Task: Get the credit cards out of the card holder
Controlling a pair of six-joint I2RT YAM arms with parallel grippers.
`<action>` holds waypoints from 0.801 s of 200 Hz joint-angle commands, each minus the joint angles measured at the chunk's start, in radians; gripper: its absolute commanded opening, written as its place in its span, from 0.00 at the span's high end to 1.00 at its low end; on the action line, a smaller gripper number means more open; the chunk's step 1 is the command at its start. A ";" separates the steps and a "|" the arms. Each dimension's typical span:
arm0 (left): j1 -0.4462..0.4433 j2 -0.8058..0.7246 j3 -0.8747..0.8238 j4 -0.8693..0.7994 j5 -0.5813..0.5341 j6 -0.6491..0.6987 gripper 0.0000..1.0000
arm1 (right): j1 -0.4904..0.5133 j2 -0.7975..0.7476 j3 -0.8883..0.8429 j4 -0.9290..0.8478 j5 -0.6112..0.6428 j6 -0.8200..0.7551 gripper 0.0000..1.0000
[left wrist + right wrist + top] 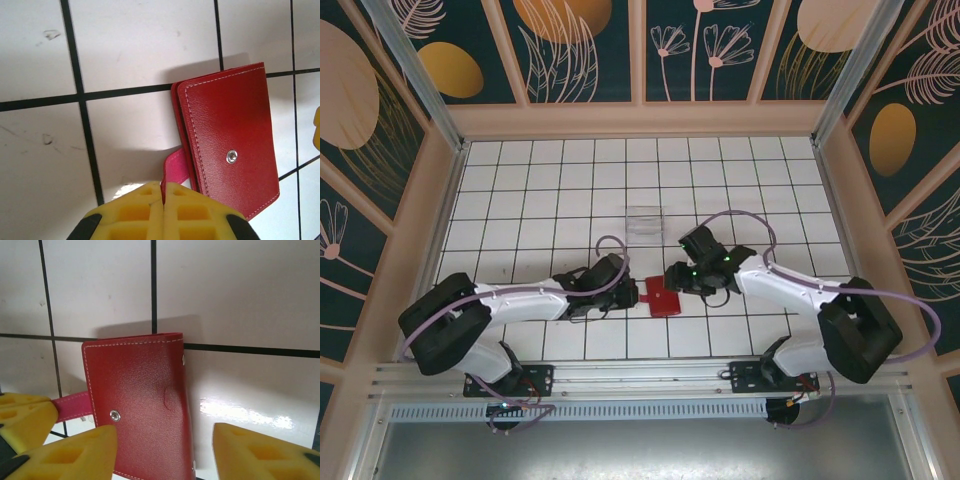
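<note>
Top: closed card holder [663,298] at centre of bench [520,200] — left claw [636,296] at its 9 o'clock, right claw [674,278] at 2.
Left wrist: claw [163,207] pinched shut on tab [175,166].
Right wrist: claw [165,452] part open, empty, flanking holder — suggest clamping body before pulling tab towards 9.

We see a robot test cell: patterned panels [580,50] wall the gridded bench [520,180], an aluminium rail [640,372] at its near edge.
</note>
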 commanded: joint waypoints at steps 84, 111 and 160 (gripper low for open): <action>0.075 -0.011 -0.189 0.354 0.177 -0.051 1.00 | 0.173 0.326 0.269 -0.176 0.130 -0.025 0.02; 0.078 -0.019 -0.199 0.328 0.161 -0.052 1.00 | 0.178 0.359 0.281 -0.187 0.137 -0.027 0.01; 0.081 -0.027 -0.195 0.301 0.149 -0.046 1.00 | 0.181 0.398 0.305 -0.257 0.200 -0.036 0.01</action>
